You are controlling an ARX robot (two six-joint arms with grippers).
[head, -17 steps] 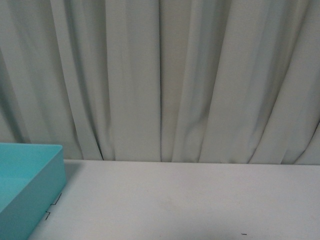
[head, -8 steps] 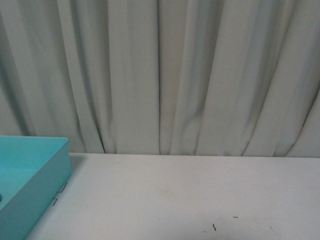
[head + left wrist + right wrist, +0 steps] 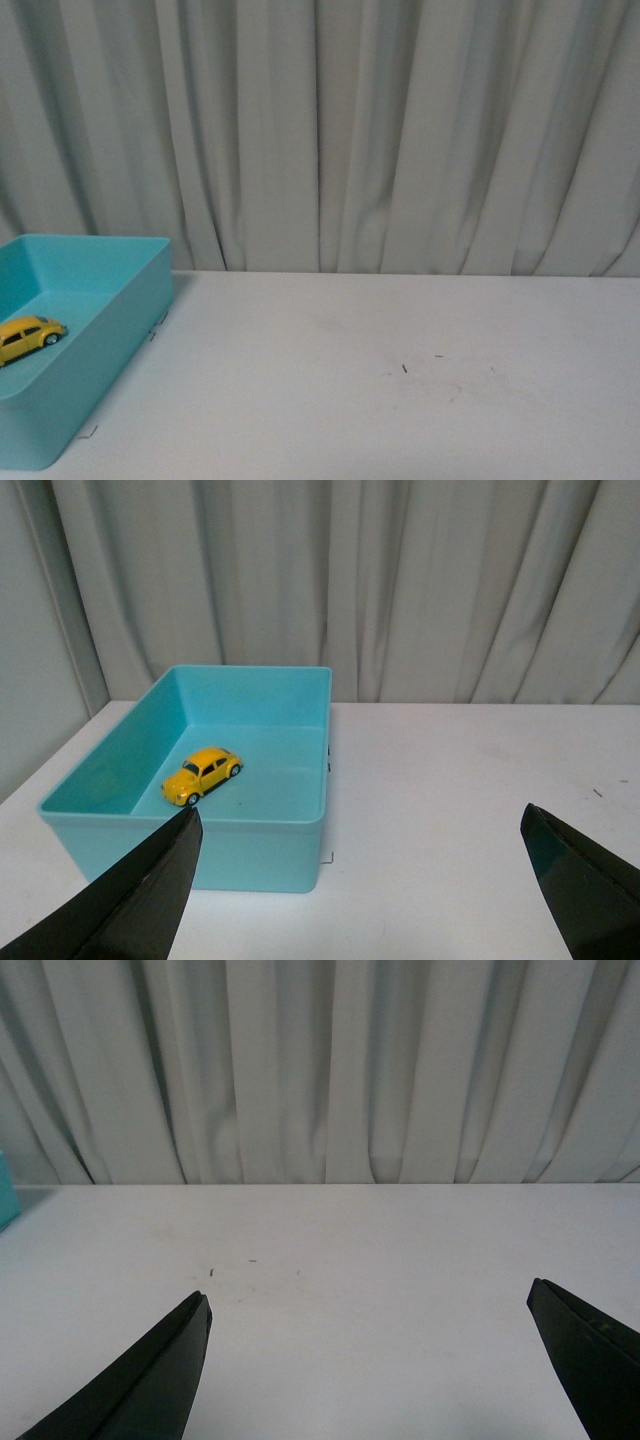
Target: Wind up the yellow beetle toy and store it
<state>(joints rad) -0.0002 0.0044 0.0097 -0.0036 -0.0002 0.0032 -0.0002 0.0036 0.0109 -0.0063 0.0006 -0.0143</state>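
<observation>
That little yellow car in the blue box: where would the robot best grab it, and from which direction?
Probably from straight above, since the teal bin's walls block any sideways approach. The yellow beetle toy sits on its wheels on the bin floor, clear of the walls, so fingers could close across its two long flanks at the middle of the rounded body.

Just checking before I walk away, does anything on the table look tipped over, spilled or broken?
Nothing stands out. The yellow beetle toy sits upright on its wheels inside the teal bin, and both grippers are open and empty above the white table.
</observation>
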